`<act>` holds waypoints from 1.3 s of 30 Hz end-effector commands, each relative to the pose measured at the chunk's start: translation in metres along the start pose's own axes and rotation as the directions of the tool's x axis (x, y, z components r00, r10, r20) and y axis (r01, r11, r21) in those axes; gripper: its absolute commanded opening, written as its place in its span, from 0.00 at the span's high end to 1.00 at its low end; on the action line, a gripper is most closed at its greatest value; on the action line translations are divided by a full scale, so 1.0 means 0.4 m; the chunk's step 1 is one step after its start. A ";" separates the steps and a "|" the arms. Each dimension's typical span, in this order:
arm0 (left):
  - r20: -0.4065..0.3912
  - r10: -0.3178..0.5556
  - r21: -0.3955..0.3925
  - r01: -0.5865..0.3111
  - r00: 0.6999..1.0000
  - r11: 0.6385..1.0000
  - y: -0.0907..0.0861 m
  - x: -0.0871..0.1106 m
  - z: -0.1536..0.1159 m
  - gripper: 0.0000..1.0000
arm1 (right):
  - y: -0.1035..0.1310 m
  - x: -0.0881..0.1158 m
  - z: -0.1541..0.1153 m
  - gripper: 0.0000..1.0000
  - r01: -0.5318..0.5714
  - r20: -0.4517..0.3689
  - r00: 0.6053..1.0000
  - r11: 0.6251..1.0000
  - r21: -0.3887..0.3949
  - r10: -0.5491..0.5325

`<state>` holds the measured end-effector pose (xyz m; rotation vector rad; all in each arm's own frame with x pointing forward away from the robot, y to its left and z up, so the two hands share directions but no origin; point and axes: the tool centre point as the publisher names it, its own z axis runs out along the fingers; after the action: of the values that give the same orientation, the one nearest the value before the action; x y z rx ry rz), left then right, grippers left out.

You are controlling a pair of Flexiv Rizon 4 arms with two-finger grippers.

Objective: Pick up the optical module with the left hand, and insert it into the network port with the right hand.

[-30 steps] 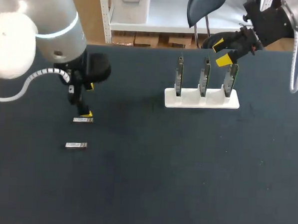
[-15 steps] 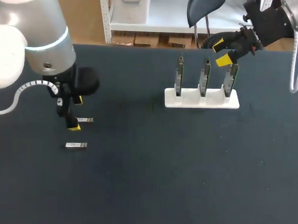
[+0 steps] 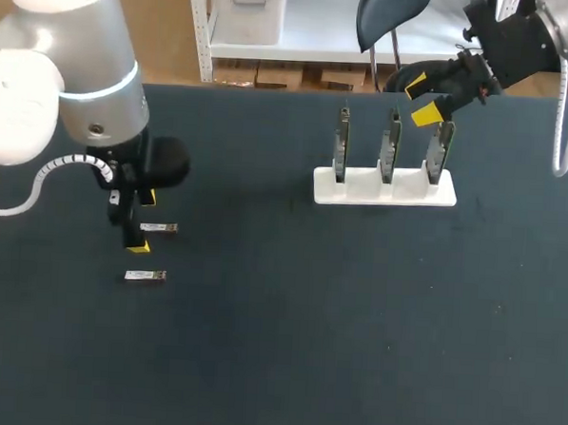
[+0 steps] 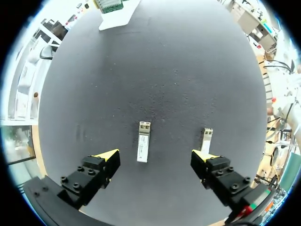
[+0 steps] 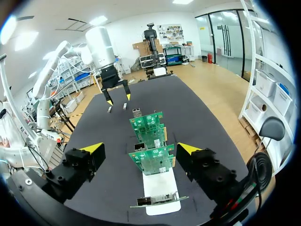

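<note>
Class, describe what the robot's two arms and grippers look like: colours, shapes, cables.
The left arm is a thick silver-grey cylinder with a pale ring and a white rounded joint. The right arm is silver with a black wrist. The left cable and right cable are white and ribbed. The left gripper and right gripper are black with yellow-tipped fingers.

Fat silver-grey left arm (image 3: pixel 91 79) w/ pale ring, white ribbed cable. Right arm (image 3: pixel 517 44) black at wrist, white cable. Left gripper (image 4: pixel 156 155), right gripper (image 5: pixel 140 149): black blocks, yellow tips (hex screws showing).
</note>
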<state>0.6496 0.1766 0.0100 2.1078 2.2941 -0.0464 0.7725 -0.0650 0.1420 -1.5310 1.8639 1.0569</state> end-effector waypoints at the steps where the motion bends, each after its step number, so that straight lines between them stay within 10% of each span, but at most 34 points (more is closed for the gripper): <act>1: -0.012 0.003 0.006 -0.003 1.000 1.000 0.010 -0.003 0.013 0.00 | 0.005 0.001 0.000 0.00 0.001 0.000 1.000 1.000 0.005 -0.001; 39: -0.051 -0.018 0.017 0.019 0.999 1.000 0.015 0.028 0.089 0.00 | 0.005 0.001 0.000 0.00 0.001 0.000 1.000 1.000 0.005 -0.001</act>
<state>0.6518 0.1870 -0.0207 2.1187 2.3471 -0.0104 0.7725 -0.0650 0.1420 -1.5310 1.8638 1.0569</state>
